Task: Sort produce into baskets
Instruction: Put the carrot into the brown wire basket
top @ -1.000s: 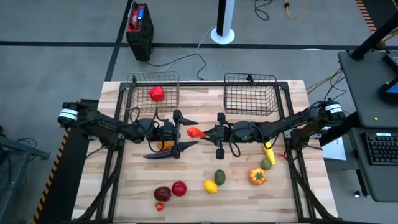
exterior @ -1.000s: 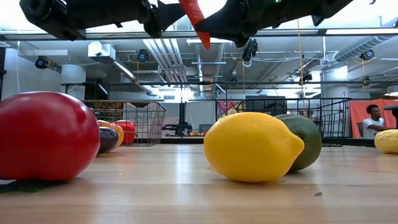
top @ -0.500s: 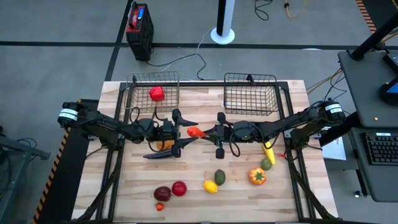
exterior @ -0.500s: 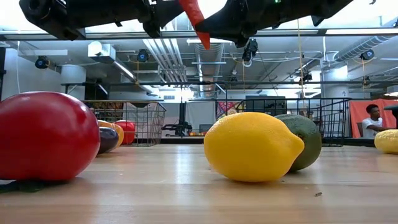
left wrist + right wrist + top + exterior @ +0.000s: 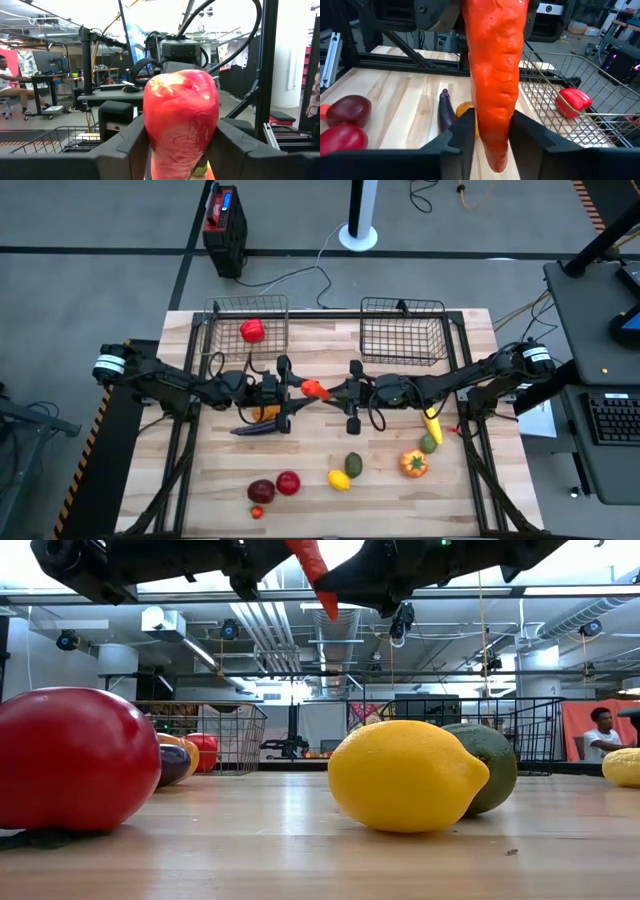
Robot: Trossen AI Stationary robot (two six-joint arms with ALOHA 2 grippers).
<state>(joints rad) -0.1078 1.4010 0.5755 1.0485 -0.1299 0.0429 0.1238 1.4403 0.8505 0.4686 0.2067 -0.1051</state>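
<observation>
Currently: left tool [image 5: 291, 393] | right tool [image 5: 340, 391] | both gripping red pepper [image 5: 314, 390] mid-air

Red pepper's [image 5: 312, 570] top beyond the low view's upper edge.

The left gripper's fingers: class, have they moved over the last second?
Yes. In the high view the left gripper has closed its fingers inward onto the red pepper, while the eggplant below stays put.

Both arms reach inward, left gripper [image 5: 292, 392] and right gripper [image 5: 335, 392] meeting mid-table.
</observation>
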